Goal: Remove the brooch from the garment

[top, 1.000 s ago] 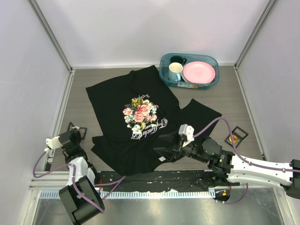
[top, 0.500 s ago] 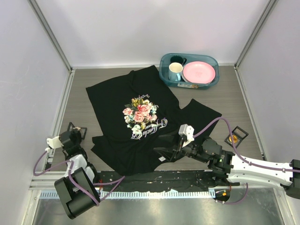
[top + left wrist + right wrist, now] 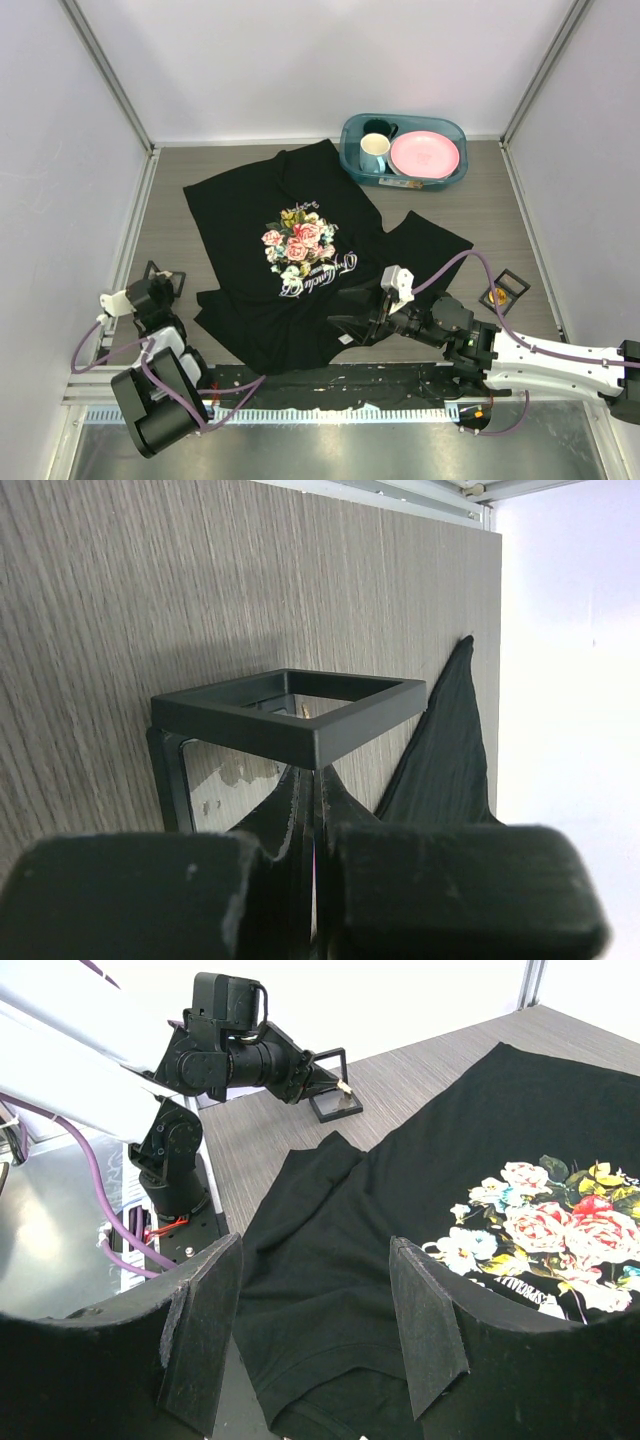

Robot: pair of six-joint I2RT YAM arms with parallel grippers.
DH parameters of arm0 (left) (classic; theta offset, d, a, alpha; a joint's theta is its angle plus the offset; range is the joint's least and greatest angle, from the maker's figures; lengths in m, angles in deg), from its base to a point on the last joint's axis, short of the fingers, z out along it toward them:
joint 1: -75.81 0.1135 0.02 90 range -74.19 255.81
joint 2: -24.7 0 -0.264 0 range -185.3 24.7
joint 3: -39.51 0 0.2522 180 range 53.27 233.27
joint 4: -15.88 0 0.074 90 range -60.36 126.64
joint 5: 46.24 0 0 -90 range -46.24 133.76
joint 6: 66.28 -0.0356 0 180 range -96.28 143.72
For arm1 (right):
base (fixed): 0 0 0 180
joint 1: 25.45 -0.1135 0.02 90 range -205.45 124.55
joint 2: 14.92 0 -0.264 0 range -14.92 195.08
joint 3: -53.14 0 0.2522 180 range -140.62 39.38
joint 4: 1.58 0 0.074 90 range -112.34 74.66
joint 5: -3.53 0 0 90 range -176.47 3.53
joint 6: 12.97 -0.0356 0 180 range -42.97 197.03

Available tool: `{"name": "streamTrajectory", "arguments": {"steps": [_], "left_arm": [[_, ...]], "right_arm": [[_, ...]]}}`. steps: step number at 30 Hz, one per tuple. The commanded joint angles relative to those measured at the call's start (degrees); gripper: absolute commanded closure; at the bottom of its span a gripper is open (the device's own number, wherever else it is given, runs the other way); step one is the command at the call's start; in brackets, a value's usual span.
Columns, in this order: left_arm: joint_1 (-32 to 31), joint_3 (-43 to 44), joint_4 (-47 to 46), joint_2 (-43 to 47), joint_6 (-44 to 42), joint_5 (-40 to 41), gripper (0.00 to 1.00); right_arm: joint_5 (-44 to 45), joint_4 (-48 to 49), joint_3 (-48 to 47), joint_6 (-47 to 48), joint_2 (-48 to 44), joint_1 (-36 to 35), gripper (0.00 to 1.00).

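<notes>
Top external shows an orange dot, probably the brooch point(image 3: 494, 296), lying off the shirt point(image 3: 250, 210) inside the right frame point(image 3: 512, 281). Right gripper point(image 3: 345, 325) gapes over the hem, left gripper point(image 3: 160, 283) is pinched together. Best to lift straight up and avoid snagging cloth.
</notes>
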Motion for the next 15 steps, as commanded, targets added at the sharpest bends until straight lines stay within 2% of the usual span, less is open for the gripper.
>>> {"name": "streamTrajectory", "arguments": {"steps": [1, 9, 13, 15], "left_arm": [[0.3, -2.6, -4.4, -0.8, 0.1, 0.4, 1.0], [0.4, -1.7, 2.4, 2.4, -0.5, 1.5, 0.99], [0.4, -0.4, 6.1, 3.6, -1.4, 2.0, 0.89], [0.3, -0.5, 6.4, 3.9, -1.5, 2.2, 0.88]], "right_arm": [[-0.7, 2.9, -0.2, -0.6, -0.4, 0.0, 0.35], [-0.7, 3.0, -0.2, -0.7, -0.4, -0.1, 0.35], [-0.7, 3.0, -0.1, -0.7, -0.6, 0.0, 0.35], [-0.7, 3.0, -0.1, -0.7, -0.7, 0.0, 0.35]]}}
